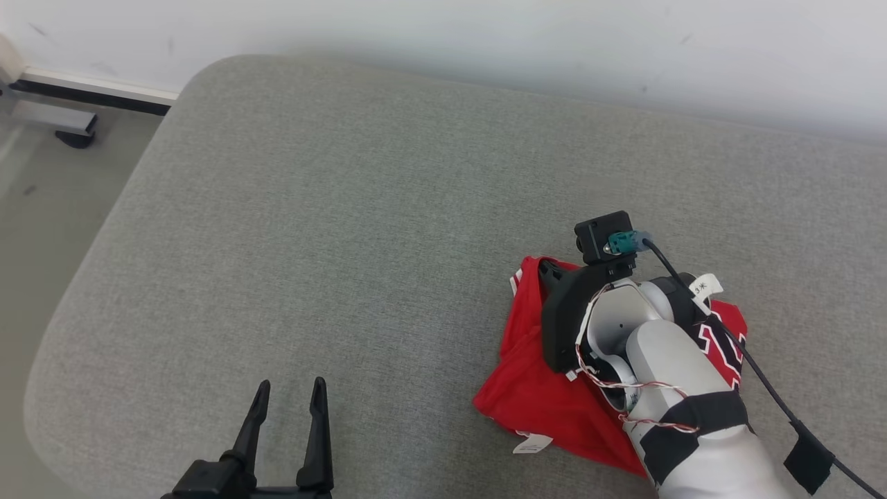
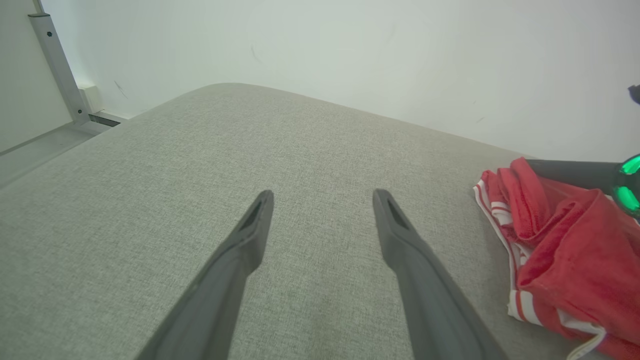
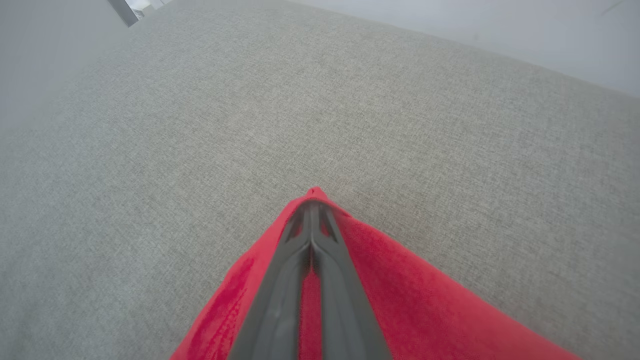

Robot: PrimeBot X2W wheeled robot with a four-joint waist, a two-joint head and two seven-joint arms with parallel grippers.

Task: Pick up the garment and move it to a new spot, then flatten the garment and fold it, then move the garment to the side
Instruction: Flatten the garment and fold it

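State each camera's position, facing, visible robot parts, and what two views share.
Head view: on the head, down at the grey fabric cushion; open left gripper, right forearm.
Left wrist view: left wrist, across the cushion to the white wall; own fingers.
Right wrist view: right wrist, over the cushion; right gripper shut on the crumpled red garment.
All share the garment.

Red garment (image 1: 533, 402) partly under right arm (image 1: 675, 360), its white label (image 1: 532, 444) print unreadable

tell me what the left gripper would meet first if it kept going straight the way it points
Probably bare grey cushion: the left gripper, jaws open, points across it. The red garment lies off to its right. Beyond the cushion's far edge stands the white wall; depth is unclear.
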